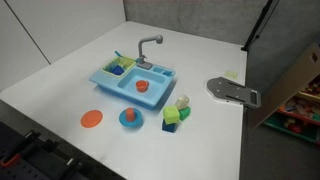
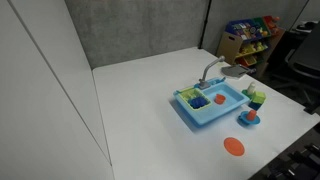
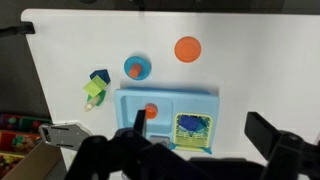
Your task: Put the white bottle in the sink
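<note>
The white bottle (image 1: 182, 101) stands on the white table beside a green block (image 1: 171, 117) and a blue block (image 1: 185, 112), a short way from the sink's corner. The light-blue sink (image 1: 112, 86) with a grey faucet (image 1: 149, 45) holds an orange item in one basin and a green rack in the other. In the wrist view the bottle (image 3: 93, 105) lies to the left of the sink (image 3: 165, 97). My gripper (image 3: 200, 130) is open and empty, high above the sink, far from the bottle. The sink also shows in an exterior view (image 2: 195, 115).
A blue plate (image 1: 130, 119) with an orange piece and a flat orange disc (image 1: 91, 119) lie in front of the sink. A grey metal plate (image 1: 235, 92) lies near the table edge. Shelves of toys (image 2: 250, 35) stand beyond the table.
</note>
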Controlling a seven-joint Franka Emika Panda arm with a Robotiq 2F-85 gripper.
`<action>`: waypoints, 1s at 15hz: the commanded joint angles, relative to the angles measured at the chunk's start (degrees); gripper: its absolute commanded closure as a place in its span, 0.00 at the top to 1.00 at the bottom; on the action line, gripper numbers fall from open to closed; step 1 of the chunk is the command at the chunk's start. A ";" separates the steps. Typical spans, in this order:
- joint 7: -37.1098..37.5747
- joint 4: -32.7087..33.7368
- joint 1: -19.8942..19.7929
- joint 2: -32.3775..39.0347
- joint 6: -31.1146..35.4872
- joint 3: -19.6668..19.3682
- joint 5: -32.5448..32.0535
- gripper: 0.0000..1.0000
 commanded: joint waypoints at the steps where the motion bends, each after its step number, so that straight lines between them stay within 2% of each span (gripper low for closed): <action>1: 0.27 0.21 0.42 0.11 -0.15 -0.27 -0.26 1.00; 9: 1.10 0.80 -0.18 0.50 0.10 0.00 -0.56 1.00; 15: -0.89 5.96 -0.23 9.15 -1.31 -2.11 0.66 1.00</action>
